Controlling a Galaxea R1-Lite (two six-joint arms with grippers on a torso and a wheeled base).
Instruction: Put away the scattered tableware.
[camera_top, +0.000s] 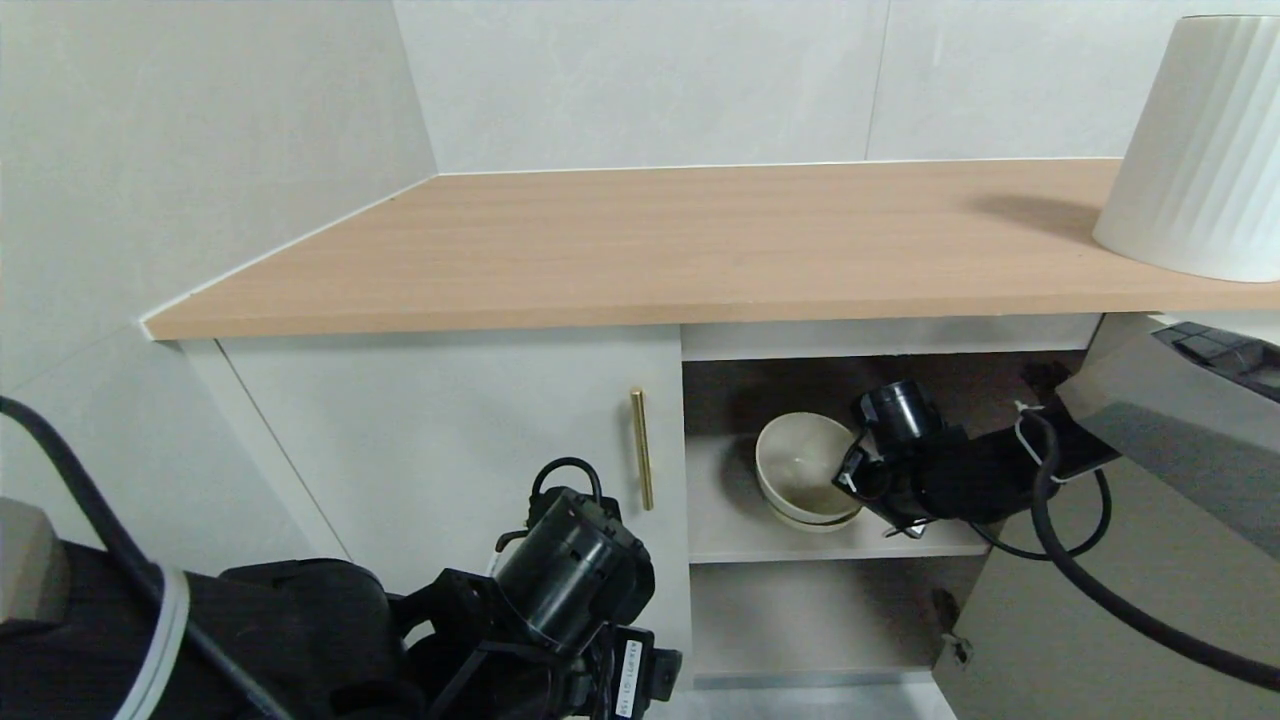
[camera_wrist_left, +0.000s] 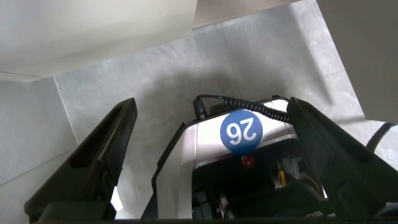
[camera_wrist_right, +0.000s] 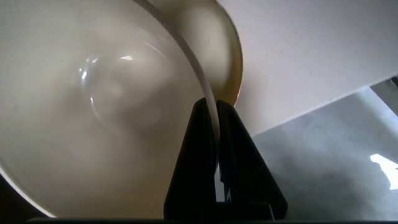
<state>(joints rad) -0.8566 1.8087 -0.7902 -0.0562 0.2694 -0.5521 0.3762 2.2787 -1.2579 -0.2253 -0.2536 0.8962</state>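
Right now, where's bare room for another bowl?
Countertop, everywhere left of the white shade. In the cabinet, the bottom compartment under the shelf. The shelf is crowded: stacked bowls and the right gripper clamping the top bowl.

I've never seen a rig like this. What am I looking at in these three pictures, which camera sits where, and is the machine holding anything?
This is a two-armed robot in front of a kitchen cabinet. The wide picture comes from a camera on its head, looking down. The other two come from cameras on its wrists. The wooden counter carries a white ribbed shade. Below the counter, the right-hand cabinet door stands open. The right gripper is inside the cabinet, its fingers shut on the rim of a tilted beige bowl over the shelf. A second bowl seems to lie under it. The left gripper hangs low before the closed door, open and empty.
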